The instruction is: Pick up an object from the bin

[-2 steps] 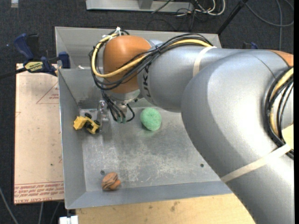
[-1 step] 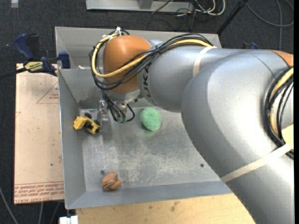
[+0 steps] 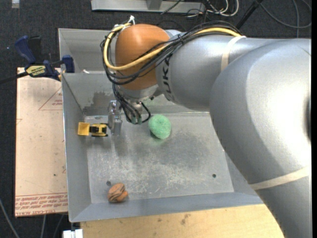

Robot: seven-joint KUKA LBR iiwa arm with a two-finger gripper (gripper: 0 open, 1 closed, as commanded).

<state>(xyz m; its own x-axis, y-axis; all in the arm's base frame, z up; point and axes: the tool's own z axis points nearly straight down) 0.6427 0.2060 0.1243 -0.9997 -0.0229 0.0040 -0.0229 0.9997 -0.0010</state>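
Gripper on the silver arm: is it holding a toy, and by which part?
Nothing seems held. The gripper sits beside the small yellow toy truck, with the fuzzy green ball lying apart on its other side.

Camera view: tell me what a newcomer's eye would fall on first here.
The huge silver arm with its orange cover dominates, reaching in from the right over the grey bin. Its pincer hangs at the bin's left, just right of a yellow toy truck. Next come a fuzzy green ball near the middle and a brown striped ball by the front wall.
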